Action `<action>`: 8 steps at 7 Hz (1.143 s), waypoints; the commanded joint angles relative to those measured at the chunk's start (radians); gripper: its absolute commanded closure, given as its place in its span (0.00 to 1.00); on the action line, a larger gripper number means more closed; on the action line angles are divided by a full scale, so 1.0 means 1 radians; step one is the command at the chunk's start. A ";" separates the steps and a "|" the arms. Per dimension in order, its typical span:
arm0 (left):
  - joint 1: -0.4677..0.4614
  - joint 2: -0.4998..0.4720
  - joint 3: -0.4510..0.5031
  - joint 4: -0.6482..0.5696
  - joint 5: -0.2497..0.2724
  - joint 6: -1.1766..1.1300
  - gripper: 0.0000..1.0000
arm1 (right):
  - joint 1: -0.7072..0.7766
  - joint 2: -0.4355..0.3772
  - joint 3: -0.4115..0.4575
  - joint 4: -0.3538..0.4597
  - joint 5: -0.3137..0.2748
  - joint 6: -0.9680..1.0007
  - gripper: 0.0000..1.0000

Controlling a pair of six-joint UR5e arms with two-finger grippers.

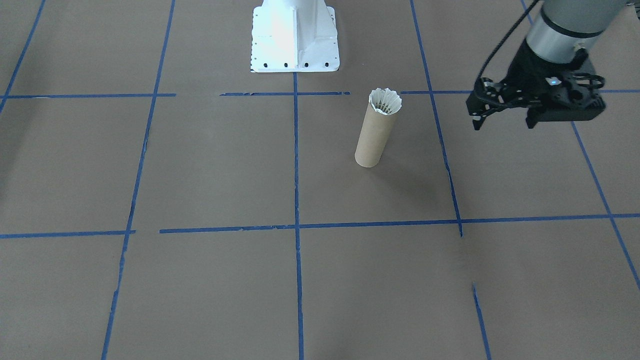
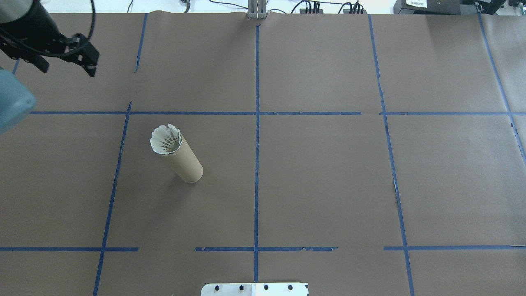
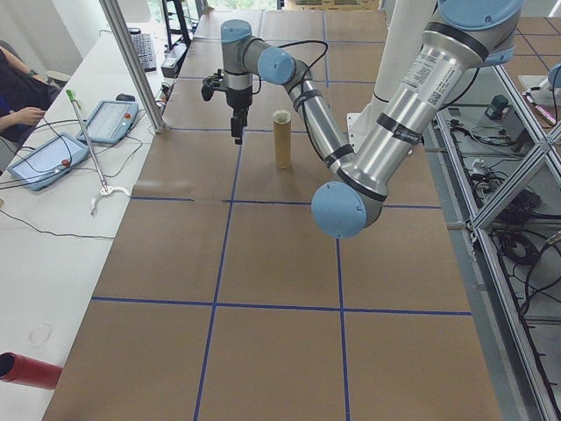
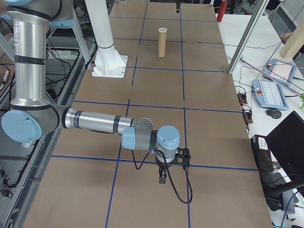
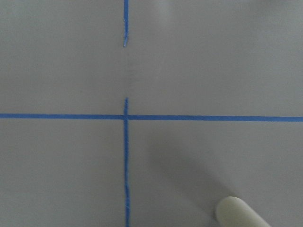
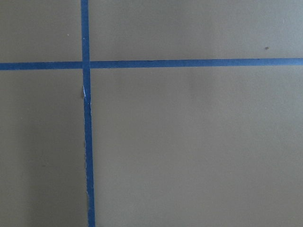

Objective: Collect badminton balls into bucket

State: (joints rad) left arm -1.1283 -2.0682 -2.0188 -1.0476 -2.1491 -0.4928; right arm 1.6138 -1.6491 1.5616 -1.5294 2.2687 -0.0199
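A shuttlecock (image 2: 165, 139) is seated skirt-up in the mouth of the upright tube (image 2: 183, 160), left of the table's centre line. It is judged feather-light and crushable, best taken at the cork, now hidden. The tube looks easily tipped. The left gripper (image 1: 505, 117), seemingly parted and empty, hangs well apart. Only the right-side view shows the right gripper (image 4: 162, 179), whose state cannot be told.
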 commanded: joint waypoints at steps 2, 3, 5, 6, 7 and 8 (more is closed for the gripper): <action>-0.293 0.219 0.127 -0.079 -0.078 0.502 0.00 | 0.000 -0.001 0.000 0.000 0.000 0.000 0.00; -0.353 0.314 0.174 -0.136 -0.116 0.540 0.00 | 0.000 0.000 0.000 0.000 0.000 0.000 0.00; -0.395 0.409 0.256 -0.166 -0.124 0.534 0.00 | 0.000 0.000 0.000 0.000 0.000 0.000 0.00; -0.392 0.422 0.320 -0.172 -0.126 0.539 0.00 | 0.000 0.000 0.000 0.000 0.000 0.000 0.00; -0.392 0.427 0.378 -0.182 -0.164 0.545 0.00 | 0.000 -0.001 0.000 0.000 0.000 0.000 0.00; -0.392 0.456 0.382 -0.219 -0.178 0.545 0.00 | 0.000 0.000 0.000 0.000 0.002 0.000 0.00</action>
State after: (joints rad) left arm -1.5195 -1.6399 -1.6661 -1.2341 -2.3040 0.0495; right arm 1.6137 -1.6496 1.5616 -1.5294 2.2690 -0.0199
